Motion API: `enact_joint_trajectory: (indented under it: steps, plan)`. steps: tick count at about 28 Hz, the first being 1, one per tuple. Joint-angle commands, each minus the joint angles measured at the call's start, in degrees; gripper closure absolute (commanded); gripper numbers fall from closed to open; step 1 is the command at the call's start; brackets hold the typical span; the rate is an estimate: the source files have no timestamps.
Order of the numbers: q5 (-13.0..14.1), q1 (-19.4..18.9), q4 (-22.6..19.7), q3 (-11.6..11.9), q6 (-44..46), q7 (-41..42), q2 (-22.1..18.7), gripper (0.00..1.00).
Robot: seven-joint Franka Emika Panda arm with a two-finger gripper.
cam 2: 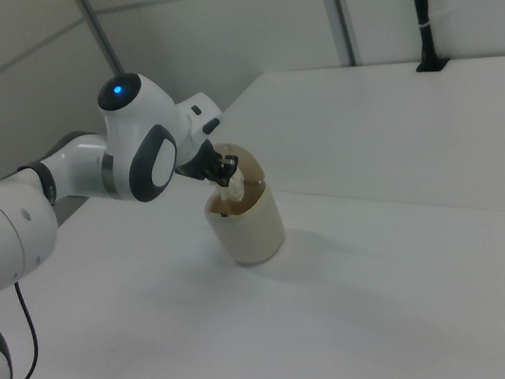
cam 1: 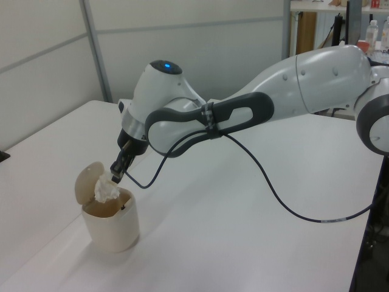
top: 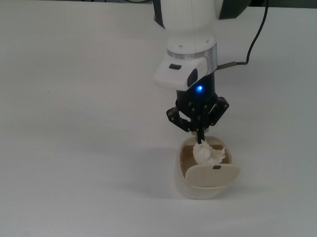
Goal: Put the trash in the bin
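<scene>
The trash (top: 204, 153) is a small off-white crumpled wad, pinched between the fingers of my gripper (top: 200, 138). It hangs right over the open mouth of the bin (top: 183, 183), a cream rounded-square container with its flap lid (top: 213, 175) swung up. In the left view the trash (cam 1: 106, 190) sits at rim height of the bin (cam 1: 112, 228), just under the gripper (cam 1: 115, 177). In the right view the trash (cam 2: 233, 188) shows above the bin (cam 2: 251, 228), with the gripper (cam 2: 225, 169) on top of it.
A white table (top: 64, 125) carries the bin. The arm's black cable (cam 1: 285, 210) trails across the tabletop in the left view. Grey wall panels stand behind the table.
</scene>
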State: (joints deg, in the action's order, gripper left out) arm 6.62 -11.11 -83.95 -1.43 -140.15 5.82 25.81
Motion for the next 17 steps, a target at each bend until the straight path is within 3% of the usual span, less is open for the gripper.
enact_joint_trajectory:
  steps: [1, 9, 17]
  plan:
    - [0.15, -0.76, -0.43, 0.55, -0.83, -0.98, -0.23, 0.0]
    - [0.42, 0.2, -0.78, 1.52, 1.97, -1.07, -1.81, 0.0]
    - [0.15, 5.04, -0.78, 1.61, 14.18, -1.07, -6.64, 0.0]
